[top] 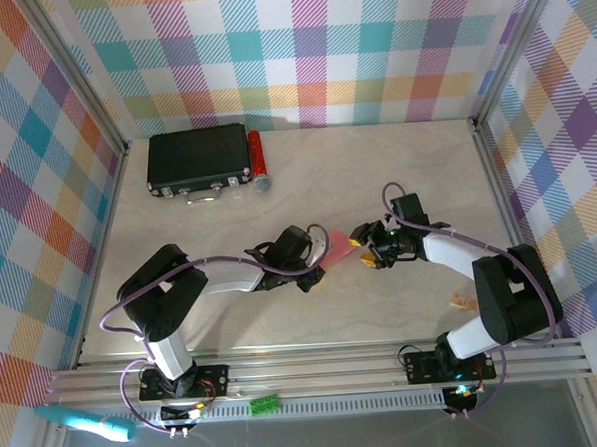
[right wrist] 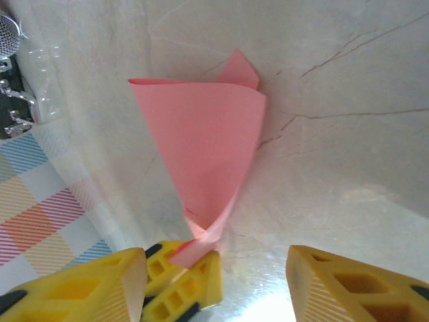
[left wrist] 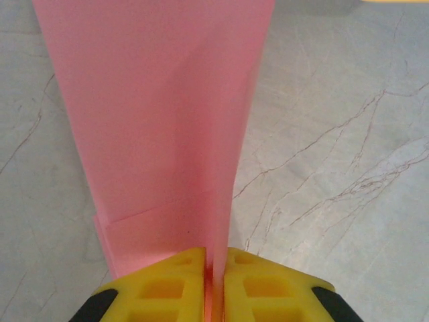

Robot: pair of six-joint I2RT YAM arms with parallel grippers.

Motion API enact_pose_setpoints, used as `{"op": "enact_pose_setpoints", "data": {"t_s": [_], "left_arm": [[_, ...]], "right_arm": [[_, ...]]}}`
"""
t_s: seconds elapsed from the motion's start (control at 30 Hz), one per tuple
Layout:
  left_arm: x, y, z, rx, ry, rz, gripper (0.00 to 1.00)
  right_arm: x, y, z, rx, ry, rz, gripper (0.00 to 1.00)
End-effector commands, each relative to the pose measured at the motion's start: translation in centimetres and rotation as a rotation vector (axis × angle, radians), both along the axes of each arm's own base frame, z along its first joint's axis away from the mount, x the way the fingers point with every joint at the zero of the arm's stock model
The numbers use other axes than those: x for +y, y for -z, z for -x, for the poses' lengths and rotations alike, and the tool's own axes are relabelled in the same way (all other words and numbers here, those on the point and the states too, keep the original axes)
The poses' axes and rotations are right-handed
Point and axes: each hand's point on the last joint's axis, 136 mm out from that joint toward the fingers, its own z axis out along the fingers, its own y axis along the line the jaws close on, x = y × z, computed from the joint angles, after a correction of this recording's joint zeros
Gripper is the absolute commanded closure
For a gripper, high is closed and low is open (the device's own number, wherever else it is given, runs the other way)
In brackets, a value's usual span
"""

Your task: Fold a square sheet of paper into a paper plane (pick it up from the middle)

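I see left gripper [left wrist: 214, 260] pinched on paper plane [left wrist: 161, 121] | right gripper [right wrist: 216, 260] spread just beside it | mid tabletop [right wrist: 348, 154]

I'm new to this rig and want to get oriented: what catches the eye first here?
The folded pink paper, mid-table, stands out, pinched at its narrow end by the shut left gripper. The right gripper sits open just beside it. At the far left lies a black box with a red cylinder along its right side.
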Motion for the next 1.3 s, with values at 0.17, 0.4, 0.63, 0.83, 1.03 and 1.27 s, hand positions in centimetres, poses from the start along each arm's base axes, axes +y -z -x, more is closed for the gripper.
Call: {"op": "enact_pose_setpoints", "data": {"t_s": [0.17, 0.4, 0.63, 0.83, 1.03, 1.27], "left_arm": [[0.2, -0.5, 0.4, 0.285, -0.103, 0.095, 0.88], [-0.3, -0.7, 0.1, 0.431, -0.181, 0.194, 0.91], [-0.2, -1.0, -0.7, 0.496, -0.254, 0.303, 0.93], [0.2, -1.1, -1.2, 0.518, -0.297, 0.359, 0.94], [0.6, -0.8, -1.5, 0.545, -0.342, 0.399, 0.95], [0.9, -0.3, -1.6, 0.597, -0.385, 0.454, 0.97]], "right_arm": [[-0.4, -0.9, 0.0, -0.164, -0.14, 0.071, 0.36], [-0.1, -0.7, 0.2, -0.219, -0.242, 0.126, 0.32], [1.4, 0.1, 0.3, -0.238, -0.335, 0.191, 0.29], [2.6, 0.8, -0.1, -0.233, -0.399, 0.214, 0.28], [3.9, 1.2, -0.9, -0.226, -0.461, 0.239, 0.29], [4.7, 2.4, -1.6, -0.193, -0.506, 0.288, 0.29]]}}
